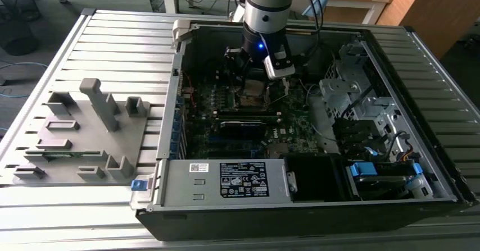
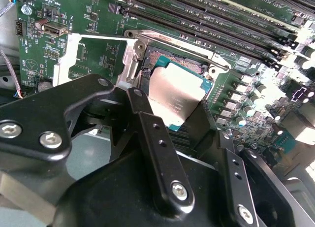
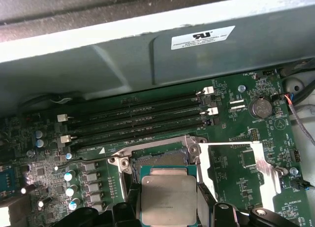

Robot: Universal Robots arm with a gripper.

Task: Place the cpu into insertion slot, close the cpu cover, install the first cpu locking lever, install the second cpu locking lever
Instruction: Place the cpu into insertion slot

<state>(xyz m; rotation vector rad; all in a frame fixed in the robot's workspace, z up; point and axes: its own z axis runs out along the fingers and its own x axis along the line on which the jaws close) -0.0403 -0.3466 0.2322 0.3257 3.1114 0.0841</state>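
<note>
One cpu (image 3: 168,200), one insertion slot (image 3: 161,160), four long memory slots (image 3: 138,122) (all black).

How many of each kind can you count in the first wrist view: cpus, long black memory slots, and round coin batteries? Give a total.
cpu: 1
long black memory slots: 4
round coin battery: 1
Total: 6

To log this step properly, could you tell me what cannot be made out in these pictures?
- Contacts of the socket: in both wrist views the chip, held in the gripper, covers them.
- One edge of the chip: cut off by the frame edge in the first wrist view.
- Gap between chip and socket: not judgeable from either wrist view's angle.
- Exterior view: the socket is too small and dark for detail.
</note>
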